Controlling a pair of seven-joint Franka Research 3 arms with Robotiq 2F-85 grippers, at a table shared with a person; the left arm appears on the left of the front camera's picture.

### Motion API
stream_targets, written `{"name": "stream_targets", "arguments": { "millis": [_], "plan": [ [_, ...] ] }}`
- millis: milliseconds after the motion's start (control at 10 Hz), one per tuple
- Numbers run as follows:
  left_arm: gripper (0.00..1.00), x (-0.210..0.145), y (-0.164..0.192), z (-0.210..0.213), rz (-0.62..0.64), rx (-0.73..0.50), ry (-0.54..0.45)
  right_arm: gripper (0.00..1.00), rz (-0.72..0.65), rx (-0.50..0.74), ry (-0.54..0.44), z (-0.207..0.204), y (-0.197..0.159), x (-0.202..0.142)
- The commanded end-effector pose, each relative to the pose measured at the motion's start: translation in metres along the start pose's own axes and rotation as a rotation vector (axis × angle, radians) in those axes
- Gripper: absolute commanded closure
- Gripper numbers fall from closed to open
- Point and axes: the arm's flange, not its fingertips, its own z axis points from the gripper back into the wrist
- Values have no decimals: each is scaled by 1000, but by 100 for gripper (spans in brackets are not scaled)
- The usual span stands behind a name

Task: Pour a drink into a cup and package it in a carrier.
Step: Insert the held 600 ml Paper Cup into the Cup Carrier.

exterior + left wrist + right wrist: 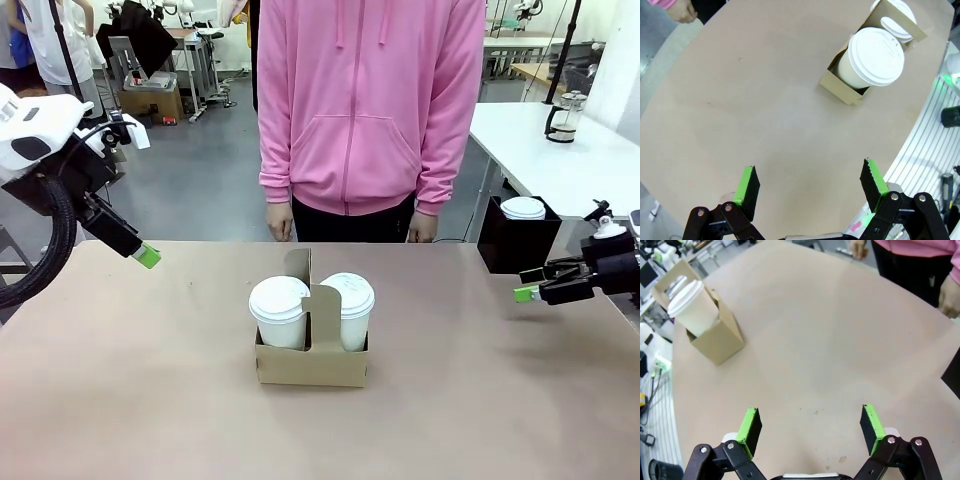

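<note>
Cardboard carrier (311,362) sits near the middle of the bench (120,400) with two lidded white cups seated in its holes, one cup (279,312) on the robot's left of the upright handle tab and a second cup (347,309) on the right. By the look of it the packaging is done or nearly so. Left gripper (146,256) hangs at the left edge with its jaws wide and nothing between them; right gripper (527,292) is out at the right edge, likewise wide and empty. A person in a pink top stands at the far side, hands down. If anything remains, it is probably checking that each cup sits fully down; any lift should take the handle tab squarely, so the load doesn't tip.
</note>
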Motion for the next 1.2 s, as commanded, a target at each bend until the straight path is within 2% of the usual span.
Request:
{"name": "stream_targets", "arguments": {
  "millis": [0,1100],
  "plan": [
    [0,-1,0,0,0,-2,-6,0,3,15,-9,2,-2,2],
    [0,-1,0,0,0,-2,-6,0,3,15,-9,2,-2,2]
  ]
}}
